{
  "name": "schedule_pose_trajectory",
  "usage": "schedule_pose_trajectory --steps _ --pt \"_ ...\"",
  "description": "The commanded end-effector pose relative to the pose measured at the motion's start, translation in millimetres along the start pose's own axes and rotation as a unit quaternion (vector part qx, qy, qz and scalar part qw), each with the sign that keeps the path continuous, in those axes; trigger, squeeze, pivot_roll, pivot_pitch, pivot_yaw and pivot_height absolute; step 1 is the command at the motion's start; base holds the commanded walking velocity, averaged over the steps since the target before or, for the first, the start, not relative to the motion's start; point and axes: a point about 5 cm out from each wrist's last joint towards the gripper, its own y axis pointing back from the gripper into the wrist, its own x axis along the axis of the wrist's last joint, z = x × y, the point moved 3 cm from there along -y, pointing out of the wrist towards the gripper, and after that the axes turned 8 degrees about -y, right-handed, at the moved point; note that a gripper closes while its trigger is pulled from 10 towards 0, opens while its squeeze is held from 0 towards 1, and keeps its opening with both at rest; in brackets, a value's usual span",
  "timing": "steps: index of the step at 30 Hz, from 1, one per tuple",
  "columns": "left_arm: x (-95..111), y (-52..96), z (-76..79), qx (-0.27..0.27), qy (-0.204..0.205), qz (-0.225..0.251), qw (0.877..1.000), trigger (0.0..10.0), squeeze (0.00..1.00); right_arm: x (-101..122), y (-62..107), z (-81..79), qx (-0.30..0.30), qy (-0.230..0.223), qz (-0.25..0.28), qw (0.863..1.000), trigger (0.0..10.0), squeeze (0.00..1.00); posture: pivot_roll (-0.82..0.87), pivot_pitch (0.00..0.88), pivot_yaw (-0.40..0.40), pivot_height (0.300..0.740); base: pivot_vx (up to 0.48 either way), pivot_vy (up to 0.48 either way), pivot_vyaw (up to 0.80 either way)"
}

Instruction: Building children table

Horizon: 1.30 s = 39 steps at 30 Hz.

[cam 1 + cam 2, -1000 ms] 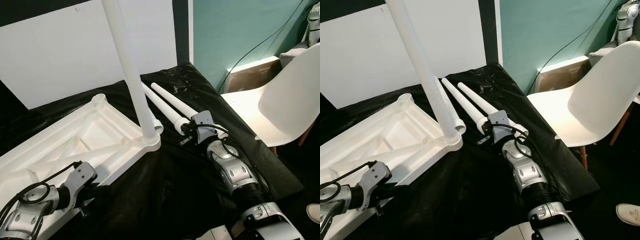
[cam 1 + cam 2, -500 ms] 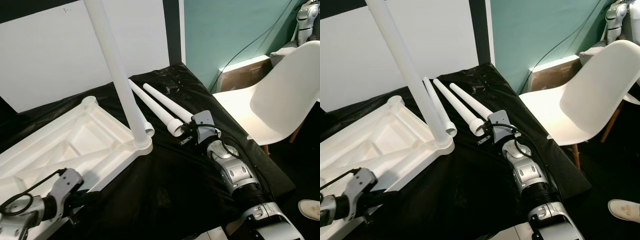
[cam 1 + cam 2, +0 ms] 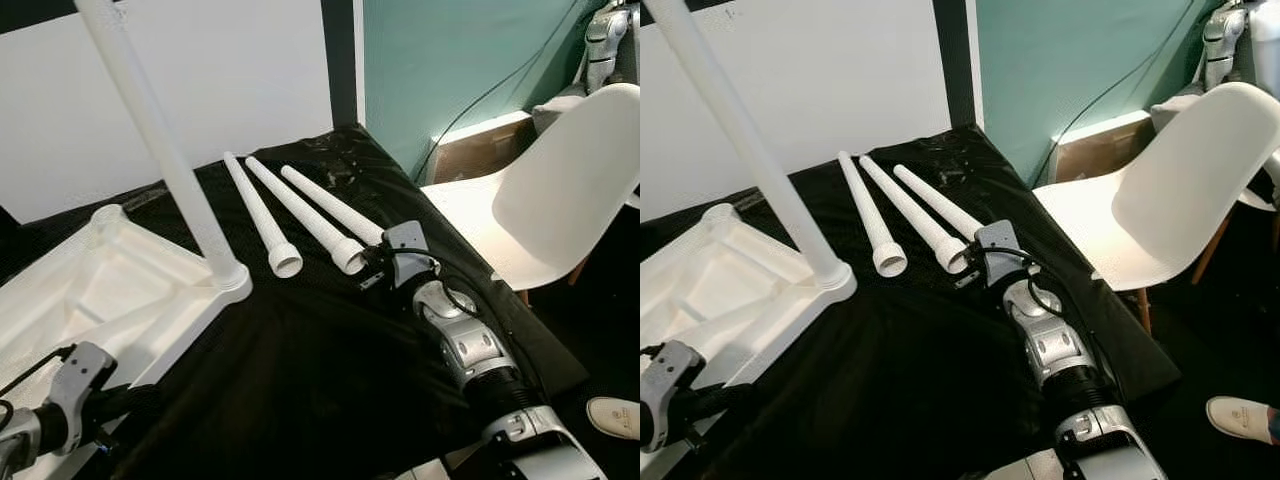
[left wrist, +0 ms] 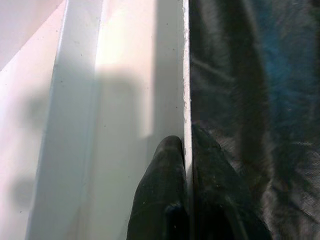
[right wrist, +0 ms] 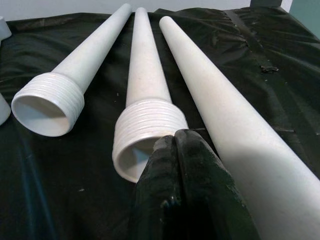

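Black sheeting lies under the tabletop and loose legs. My left gripper pinches the white tabletop's near edge; my right gripper, pressed together, touches the middle loose leg, beyond.

I see a crinkled black plastic sheet spread underneath, a white moulded chair with wooden legs to the right, a teal wall, and a white shoe on the floor.
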Motion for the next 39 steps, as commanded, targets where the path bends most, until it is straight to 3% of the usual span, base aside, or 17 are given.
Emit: schedule_pose_trajectory --steps 1,7,10,14,15,16,17,18,19,22,24,25,31,32,34,37,39 --pt "-24.0 2.2 -15.7 0.106 0.042 -0.045 0.992 0.0 0.00 -2.7 0.4 -4.9 0.008 -0.005 -0.006 1.000 10.0 0.00 -0.05 0.000 0.098 0.740 0.000 0.000 0.00" --pt "19.7 -28.4 -28.8 0.190 0.077 0.043 0.978 0.0 0.00 -2.4 1.0 -4.3 0.008 -0.004 -0.006 1.000 10.0 0.00 -0.05 0.000 0.099 0.740 0.000 0.000 0.00" --pt "57.6 -59.3 -13.9 0.181 0.098 0.106 0.973 0.0 0.00 -2.3 1.4 -4.8 0.008 -0.005 -0.005 1.000 10.0 0.00 -0.06 0.000 0.102 0.740 0.000 0.000 0.00" --pt "72.7 -70.6 -6.3 0.174 0.103 0.128 0.971 0.0 0.00 -2.7 1.8 -4.9 0.008 -0.005 -0.005 1.000 10.0 0.00 -0.06 0.000 0.104 0.740 0.000 0.000 0.00" --pt "86.8 -80.2 1.3 0.164 0.106 0.148 0.970 6.8 0.00 -3.3 2.1 -4.7 0.007 -0.006 -0.006 1.000 10.0 0.00 -0.06 0.000 0.108 0.740 0.000 0.000 0.00" --pt "86.8 -80.2 1.3 0.164 0.106 0.148 0.970 6.8 0.00 -3.3 2.1 -4.7 0.007 -0.006 -0.006 1.000 10.0 0.00 -0.06 0.000 0.108 0.740 0.000 0.000 0.00" --pt "98.3 -86.3 5.6 0.161 0.103 0.166 0.968 10.0 0.83 -3.7 2.3 -4.5 0.005 -0.006 -0.006 1.000 10.0 0.00 -0.07 0.000 0.110 0.740 0.000 0.000 0.00" --pt "98.3 -86.3 5.6 0.161 0.103 0.166 0.968 10.0 0.83 -3.7 2.3 -4.5 0.005 -0.006 -0.006 1.000 10.0 0.00 -0.07 0.000 0.110 0.740 0.000 0.000 0.00" --pt "106.9 -90.9 10.2 0.153 0.103 0.179 0.966 10.0 1.00 -4.1 2.2 -4.2 0.004 -0.006 -0.007 1.000 10.0 0.00 -0.07 0.000 0.113 0.740 0.000 0.000 0.00" --pt "115.9 -94.9 13.0 0.148 0.099 0.186 0.966 10.0 1.00 -4.3 1.9 -3.7 0.002 -0.007 -0.007 1.000 10.0 0.00 -0.07 0.000 0.114 0.740 0.000 0.000 0.00" --pt "119.1 -94.6 12.8 0.144 0.106 0.192 0.965 10.0 0.89 -4.4 1.8 -3.8 0.002 -0.008 -0.007 1.000 10.0 0.00 -0.07 0.000 0.114 0.740 0.000 0.000 0.00" --pt "130.7 -92.3 15.0 0.137 0.122 0.212 0.960 10.0 0.00 -5.2 1.6 -4.6 0.003 -0.008 -0.008 1.000 10.0 0.00 -0.07 0.000 0.117 0.740 0.000 0.000 0.00" --pt "146.1 -88.2 19.4 0.131 0.124 0.247 0.952 10.0 0.00 -5.7 1.5 -5.2 0.003 -0.008 -0.008 1.000 10.0 0.00 -0.06 0.000 0.118 0.740 0.000 0.000 0.00" --pt "170.4 -78.1 31.6 0.100 0.096 0.307 0.942 10.0 0.00 -6.4 1.0 -7.4 0.005 -0.009 -0.009 1.000 10.0 0.00 -0.06 0.000 0.117 0.740 0.000 0.000 0.00" --pt "175.9 -72.1 35.4 0.089 0.069 0.318 0.941 10.0 0.00 -6.5 0.9 -8.7 0.006 -0.010 -0.009 1.000 10.0 0.00 -0.06 0.000 0.118 0.740 0.000 0.000 0.00" --pt "177.5 -68.9 37.3 0.083 0.052 0.320 0.942 10.0 0.00 -6.6 0.8 -9.5 0.007 -0.010 -0.009 1.000 10.0 0.00 -0.06 0.000 0.118 0.740 0.000 0.000 0.00" --pt "166.6 -57.6 30.8 0.093 -0.002 0.285 0.954 10.0 0.00 -7.1 1.2 -9.8 0.007 -0.011 -0.009 1.000 10.0 0.00 -0.06 0.000 0.117 0.740 0.000 0.000 0.00"
